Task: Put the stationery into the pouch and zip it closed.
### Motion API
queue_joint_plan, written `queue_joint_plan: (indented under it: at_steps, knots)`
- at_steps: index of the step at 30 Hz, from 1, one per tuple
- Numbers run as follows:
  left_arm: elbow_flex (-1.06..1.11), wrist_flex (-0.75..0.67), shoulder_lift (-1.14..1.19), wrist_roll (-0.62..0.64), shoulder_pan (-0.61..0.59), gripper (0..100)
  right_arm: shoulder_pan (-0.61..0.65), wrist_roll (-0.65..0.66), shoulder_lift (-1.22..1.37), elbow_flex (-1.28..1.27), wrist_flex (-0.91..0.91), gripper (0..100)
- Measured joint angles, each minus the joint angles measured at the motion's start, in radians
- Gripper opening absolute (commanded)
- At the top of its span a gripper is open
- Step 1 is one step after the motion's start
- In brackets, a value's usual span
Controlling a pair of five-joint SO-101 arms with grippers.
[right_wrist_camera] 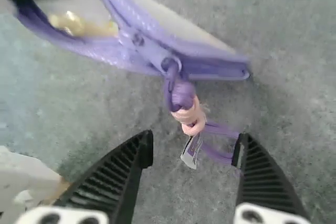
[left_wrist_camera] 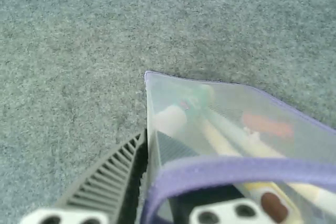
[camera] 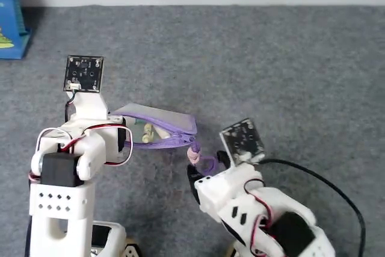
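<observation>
– Pouch (camera: pixel 159 121) first: where does it sit?

– Above the grey counter (camera: pixel 271 58), between the two arms. It is clear-sided with purple edging, and it is held tilted rather than lying flat. I cannot tell whether its lower edge touches the counter.

– And the stationery?

– Inside. Through the clear wall, the left wrist view shows the stationery (left_wrist_camera: pixel 226 140): cream-yellow sticks, something green and something orange.

– The zip?

– The slider (right_wrist_camera: pixel 168 67) sits near the end of the pouch closest to the right arm. A purple pull cord (right_wrist_camera: pixel 189 116) with a pink knot hangs from it and ends in a loop in the air. I cannot tell whether the zip is shut along its length.

– Who has hold of it?

– The left end effector (left_wrist_camera: pixel 150 140) pinches the pouch's other end. One ribbed finger is outside the wall, and the other shows dark through it.

– The right one?

– The right end effector (right_wrist_camera: pixel 194 140) is spread wide, well above the counter. The pull cord hangs between its fingers, and the loop's end lies just beside one of them.

– What crowds the spot?

– In the high view, the left arm's body covers the end of the pouch that it grips. The right arm's camera board (camera: pixel 242 139) stands just beside the pull cord. A black cable (camera: pixel 328 188) trails off the right arm. A blue box (camera: pixel 11 25) stands at the far edge by the wall, well apart from everything else.
</observation>
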State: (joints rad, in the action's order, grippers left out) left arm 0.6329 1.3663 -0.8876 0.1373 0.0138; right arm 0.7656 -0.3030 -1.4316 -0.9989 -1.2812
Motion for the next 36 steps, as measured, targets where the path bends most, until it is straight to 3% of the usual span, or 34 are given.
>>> queue_joint_plan:
  at_steps: [13, 16, 19, 21, 29, 36]
  knots:
    - [0.002, 0.0, 0.0, 0.0, 0.0, 1, -0.002, 0.0, -0.002, -0.15, 0.264, 24.7]
    - [0.002, 0.0, 0.0, 0.0, 0.0, 1, -0.026, 0.0, -0.005, -0.153, 0.295, 16.2]
    - [0.002, 0.0, 0.0, 0.0, 0.0, 1, -0.049, 0.0, -0.005, -0.153, 0.319, 1.5]
    - [0.002, 0.0, 0.0, 0.0, 0.0, 1, -0.063, 0.0, -0.005, -0.153, 0.331, 2.4]
    - [0.002, 0.0, 0.0, 0.0, 0.0, 1, -0.132, 0.002, -0.008, -0.153, 0.324, 0.8]
    - [0.002, 0.0, 0.0, 0.0, 0.0, 1, -0.132, 0.048, -0.091, -0.147, 0.176, 0.8]
